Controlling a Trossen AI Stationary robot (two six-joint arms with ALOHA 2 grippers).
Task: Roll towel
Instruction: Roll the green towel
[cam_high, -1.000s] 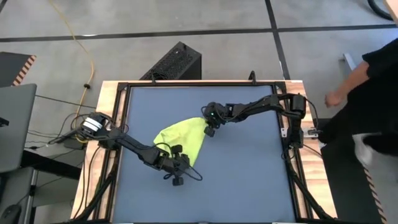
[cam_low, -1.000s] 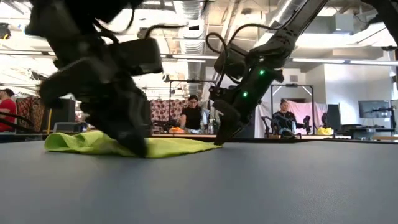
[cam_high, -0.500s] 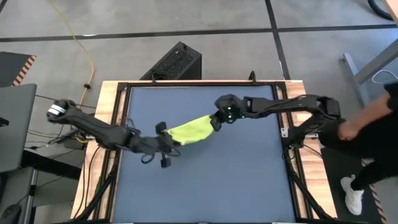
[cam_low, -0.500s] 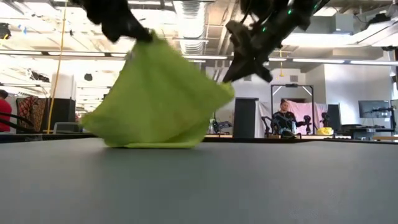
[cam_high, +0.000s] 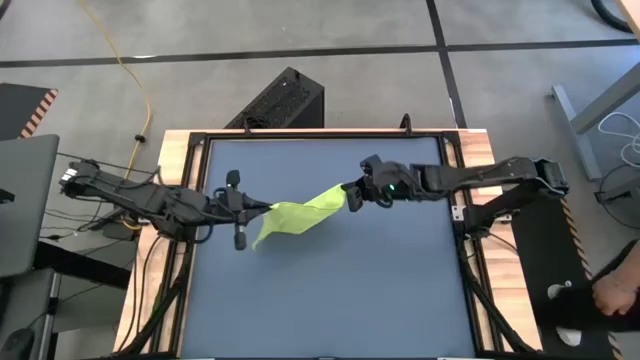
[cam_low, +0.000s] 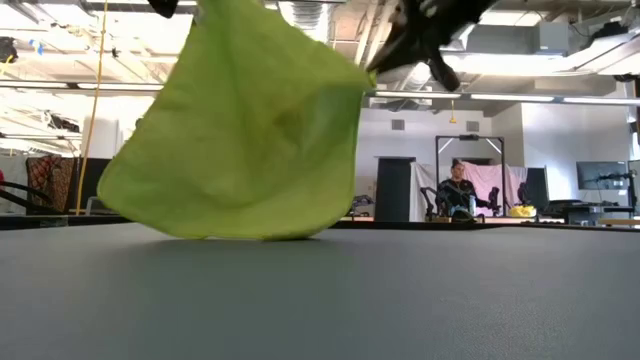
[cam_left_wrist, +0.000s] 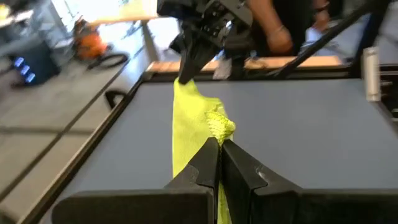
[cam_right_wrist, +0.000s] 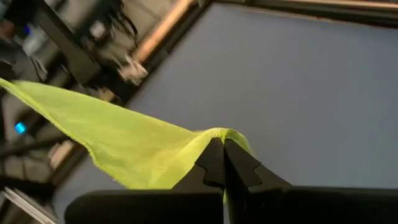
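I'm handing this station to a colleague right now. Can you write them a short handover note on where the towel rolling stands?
Left gripper: shut on one corner of the towel, over the left part of the mat.
Right gripper: shut on a neighbouring corner, near the mat's middle.
Towel: lifted and stretched between the two grippers; in the low view it hangs spread out, its bottom edge at the mat surface.
Done: both corners gripped, towel raised.
Left: lay it flat, then roll it. No roll has been started.
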